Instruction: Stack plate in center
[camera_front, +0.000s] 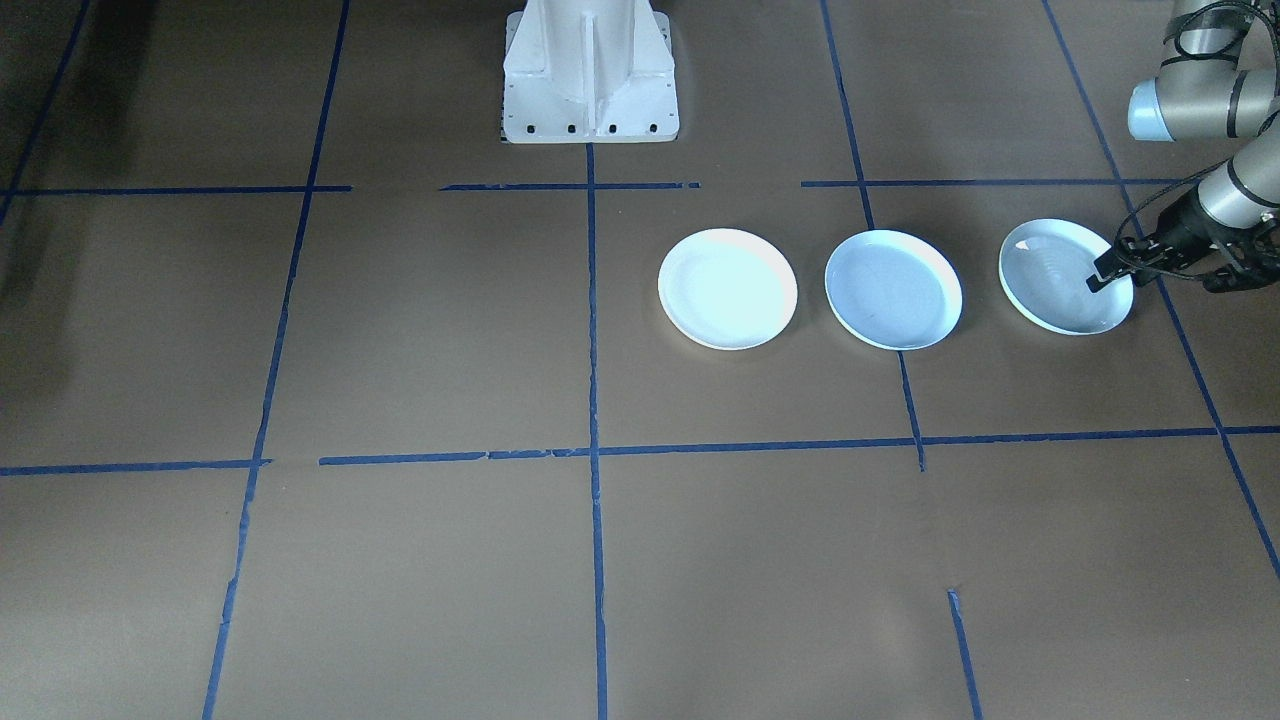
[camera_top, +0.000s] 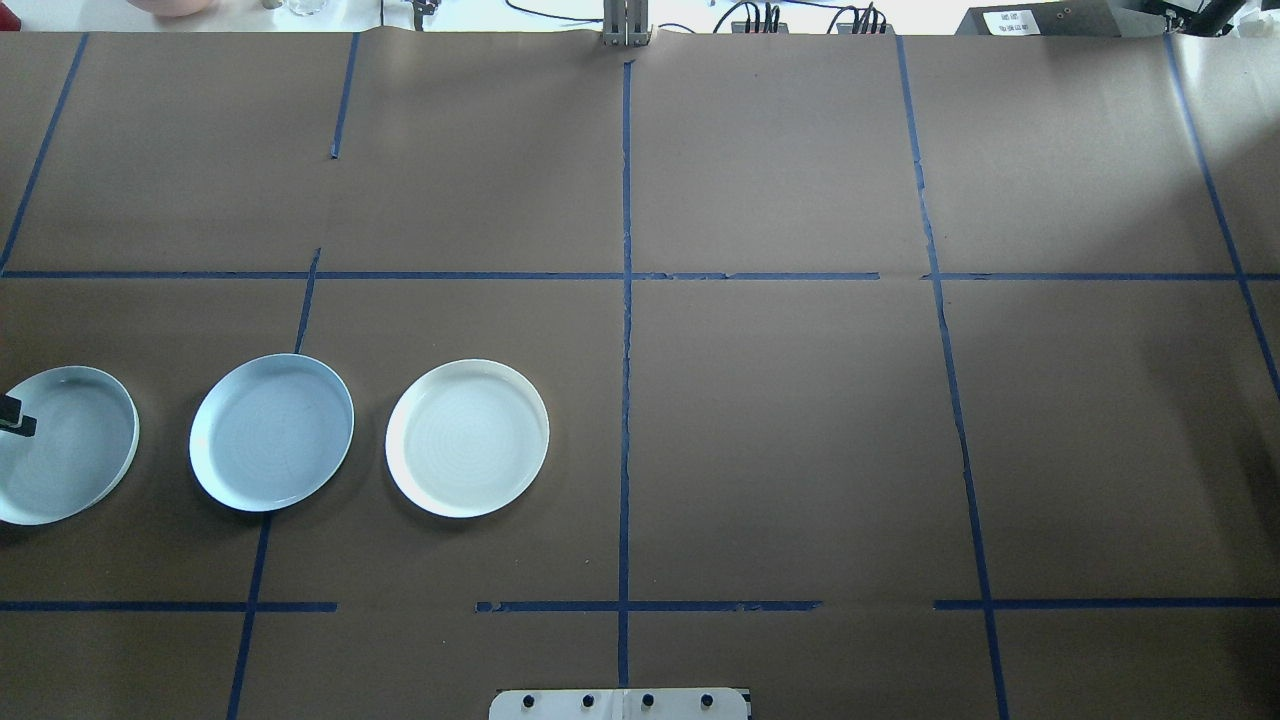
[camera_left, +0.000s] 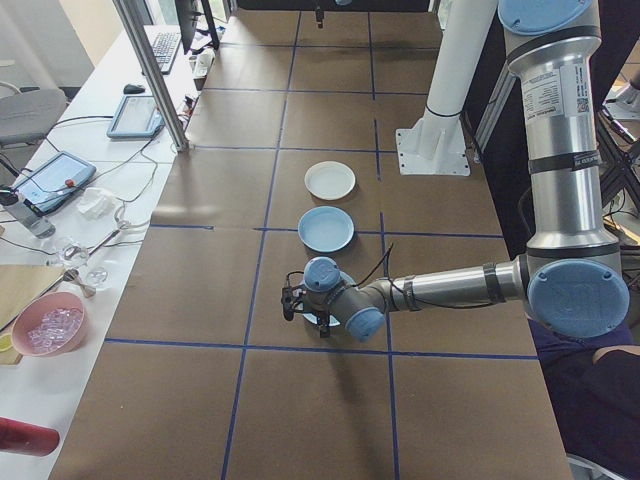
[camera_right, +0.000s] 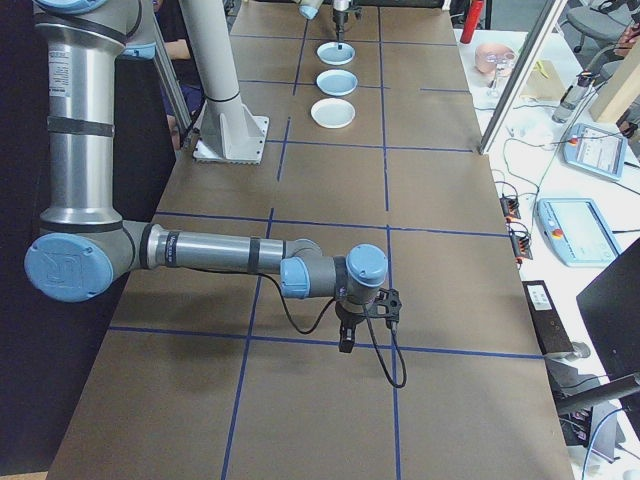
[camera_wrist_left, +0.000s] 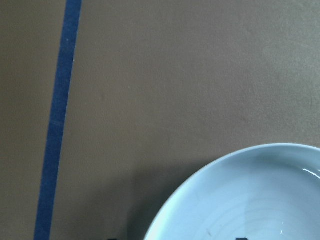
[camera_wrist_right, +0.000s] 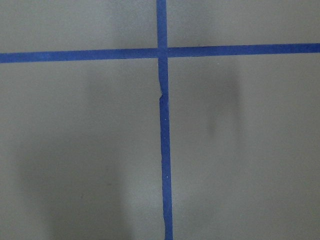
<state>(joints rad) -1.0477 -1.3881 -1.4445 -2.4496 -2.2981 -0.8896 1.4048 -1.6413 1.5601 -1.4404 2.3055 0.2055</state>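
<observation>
Altogether three plates are being shown in one row on the brown table (camera_front: 420, 330): the outer white plate (camera_front: 727, 288), the center plate (camera_front: 893, 289) between its neighbours, and the end plate (camera_front: 1060, 276). The left gripper (camera_front: 1103, 275) is being held at the end plate's rim; its jaw state cannot be told. The right gripper (camera_right: 347, 341), well apart, cannot be judged either.

Three plates in a row, center plate (camera_top: 271, 432) between outer plate (camera_top: 68, 445) and inner plate (camera_top: 467, 438)

brown paper-covered table (camera_top: 780, 440) gridded with blue tape (camera_top: 626, 400), white side bench (camera_left: 70, 230).
</observation>
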